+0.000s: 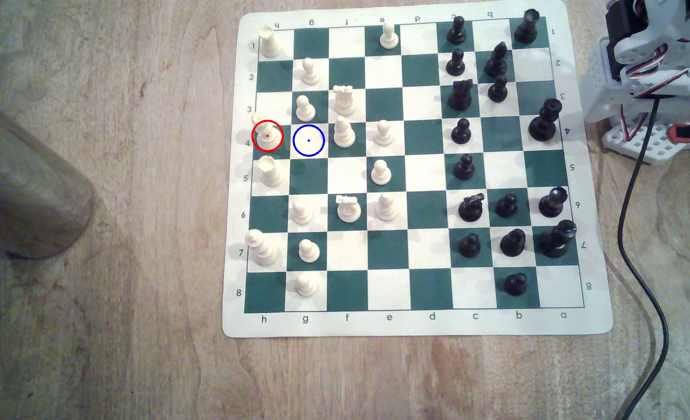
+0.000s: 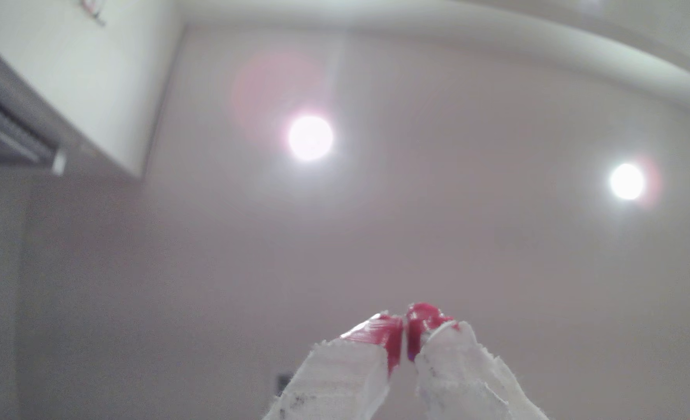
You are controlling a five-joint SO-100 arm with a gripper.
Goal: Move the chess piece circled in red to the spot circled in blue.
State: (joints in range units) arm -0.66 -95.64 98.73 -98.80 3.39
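Note:
The chess piece circled in red [image 1: 266, 137] is a tall cream piece with a jagged crown, standing on a green square at the board's edge on the exterior view's left. Just to its right lies the spot circled in blue [image 1: 309, 140], a bare cream square with a blue ring and dot. My arm [image 1: 654, 68] is folded at the exterior view's right, off the board and far from both. In the wrist view my gripper [image 2: 406, 327] points up at the ceiling, its red-tipped white fingers [image 2: 387, 331] pressed together with nothing between them.
Cream pieces crowd the target: a pawn [image 1: 305, 108] behind it, a bishop [image 1: 343, 132] to its right, a cup-topped piece [image 1: 270, 171] near the circled piece. Black pieces fill the board's right side. A brown cylinder [image 1: 23, 194] stands at far left; a black cable [image 1: 634, 226] runs beside the mat.

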